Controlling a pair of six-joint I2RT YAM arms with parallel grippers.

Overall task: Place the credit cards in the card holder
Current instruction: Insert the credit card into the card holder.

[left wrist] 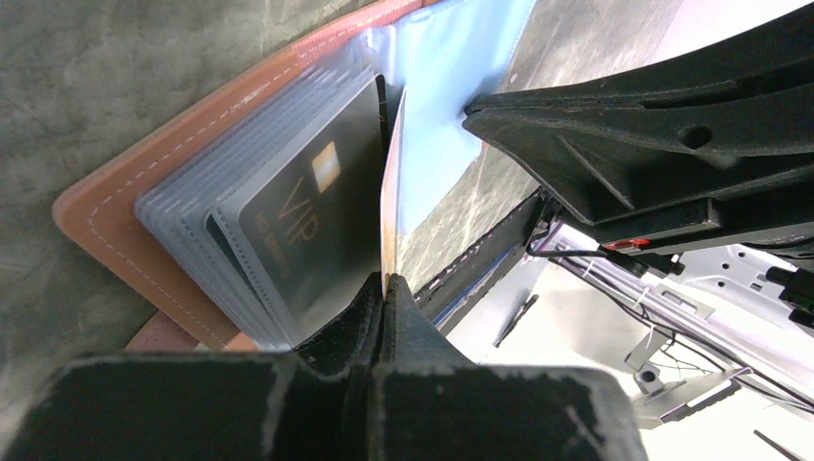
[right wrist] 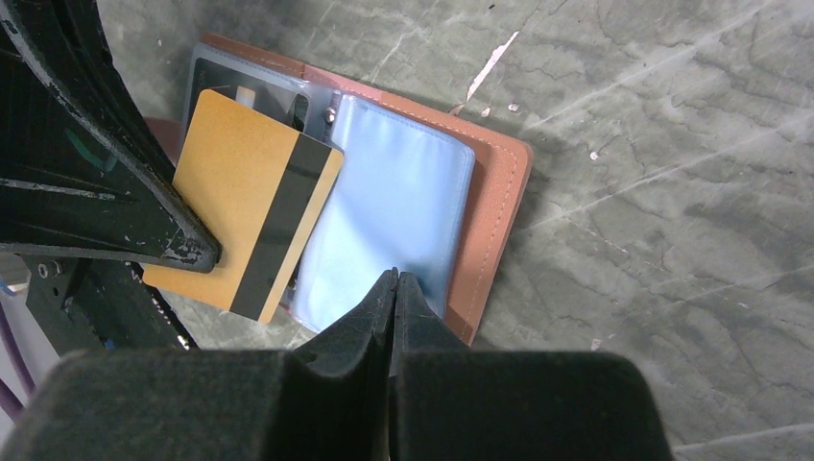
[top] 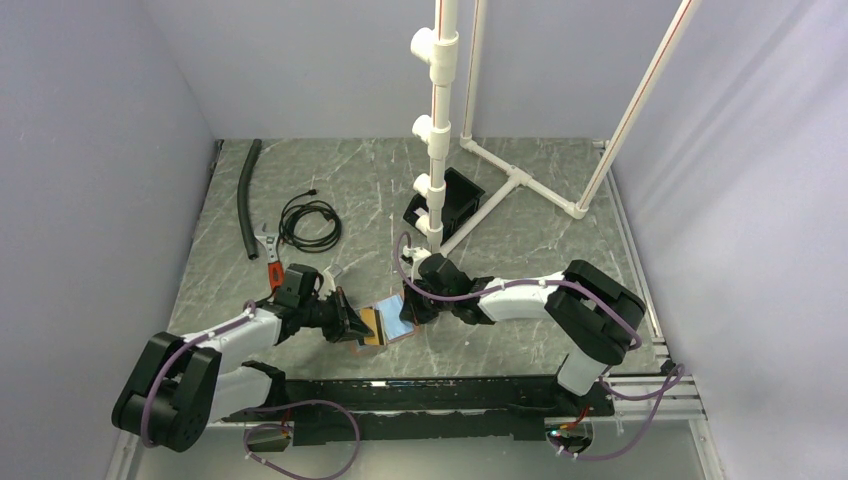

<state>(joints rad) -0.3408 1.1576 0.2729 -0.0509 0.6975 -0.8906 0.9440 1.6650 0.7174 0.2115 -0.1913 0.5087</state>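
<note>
**A:** Your left gripper (left wrist: 384, 288) is clamping the gold card (right wrist: 251, 216) by one edge. Where is it hanging?

**B:** It is hanging tilted over the open holder (right wrist: 499, 211), above the sleeve stack showing the VIP card (left wrist: 298, 221), with its far edge near the fold. Your right gripper (right wrist: 394, 288) is closed, its tip sitting at the blue card (right wrist: 384, 192). I cannot tell whether it is nipping the sleeve.

**A:** How should you be going?

**B:** I'd say you should be laying the card flatter, aiming one corner at a sleeve mouth and sliding slowly, with the right pinning the holder.

**A:** And beyond?

**B:** The holder is lying on the grey marbled table (top: 520, 220). Farther back a black box (top: 455, 195), a cable (top: 310, 222), a hose (top: 245, 195) and a white pipe frame (top: 440, 120) are sitting, with pale walls closing everything in.
</note>
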